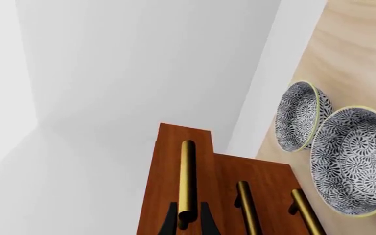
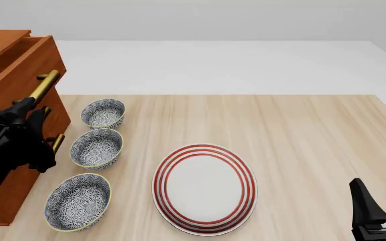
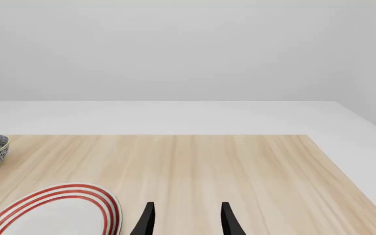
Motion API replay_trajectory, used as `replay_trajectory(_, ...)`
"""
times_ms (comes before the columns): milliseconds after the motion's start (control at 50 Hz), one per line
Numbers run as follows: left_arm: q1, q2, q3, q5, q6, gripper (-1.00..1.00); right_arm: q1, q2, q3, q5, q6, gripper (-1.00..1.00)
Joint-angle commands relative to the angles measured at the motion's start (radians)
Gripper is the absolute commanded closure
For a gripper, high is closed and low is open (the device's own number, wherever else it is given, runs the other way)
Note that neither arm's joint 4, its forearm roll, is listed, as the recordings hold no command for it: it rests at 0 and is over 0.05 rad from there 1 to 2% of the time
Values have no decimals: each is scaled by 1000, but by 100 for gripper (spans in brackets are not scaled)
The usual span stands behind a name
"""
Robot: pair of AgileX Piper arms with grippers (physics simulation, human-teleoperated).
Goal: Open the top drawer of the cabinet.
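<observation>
The reddish-brown cabinet [image 2: 2,50] stands at the table's left edge. Its top drawer [image 2: 35,60] juts out a little past the two lower drawer fronts. My left gripper [image 2: 30,108] is shut on the near end of the top drawer's brass bar handle [image 2: 44,83]. In the left wrist view the two black fingers [image 1: 169,220] flank that handle [image 1: 187,176] on the top drawer front [image 1: 165,166], with my left gripper [image 1: 188,220] around it. The lower drawers' handles [image 1: 246,205] show beside it. My right gripper [image 2: 382,198] is open and empty near the table's front right; it also shows in the right wrist view [image 3: 186,220].
Three patterned bowls [image 2: 97,146] stand in a row just right of the cabinet, close to my left arm. A white plate with red rings [image 2: 205,188] lies mid-table. The table's far edge [image 2: 220,95] meets a white floor.
</observation>
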State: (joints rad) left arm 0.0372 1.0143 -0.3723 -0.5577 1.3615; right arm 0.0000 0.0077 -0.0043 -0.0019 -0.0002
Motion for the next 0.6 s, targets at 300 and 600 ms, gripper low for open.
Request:
replay_trajectory(300, -15, -219, 26, 137, 4, -100, 0, 0, 0, 0, 0, -100)
replay_trajectory(600, -57, -559, 35, 429, 16, -100, 0, 0, 0, 0, 0, -100)
